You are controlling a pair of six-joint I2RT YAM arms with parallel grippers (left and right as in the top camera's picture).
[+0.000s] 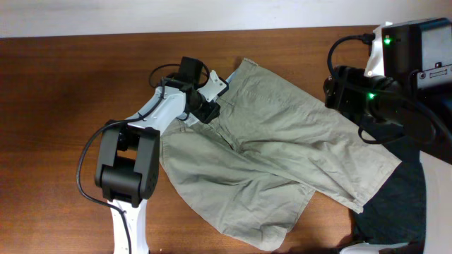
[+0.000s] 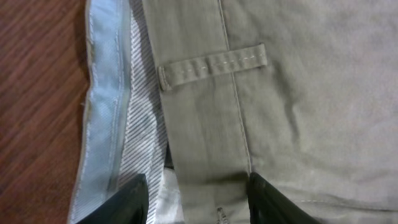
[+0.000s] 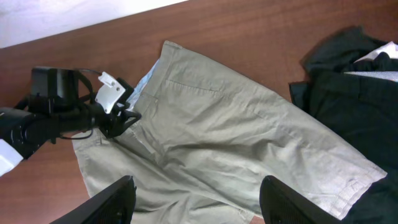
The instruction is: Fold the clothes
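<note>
The khaki shorts (image 1: 282, 148) lie spread flat across the middle of the table, waistband towards the upper left. My left gripper (image 1: 205, 109) is down at the waistband. In the left wrist view its fingers (image 2: 198, 199) are apart and straddle the khaki waistband (image 2: 205, 124), beside the pale striped lining (image 2: 109, 106) and below a belt loop (image 2: 211, 65). The right wrist view shows the shorts (image 3: 236, 137) from high up, with my right gripper (image 3: 196, 199) open and empty well above them, and the left gripper (image 3: 121, 118) at the waistband.
A black garment (image 1: 395, 204) lies at the right edge next to one leg of the shorts, and also shows in the right wrist view (image 3: 354, 93). The right arm's body (image 1: 381, 77) hangs over the back right. Bare wood table (image 1: 56, 92) lies to the left.
</note>
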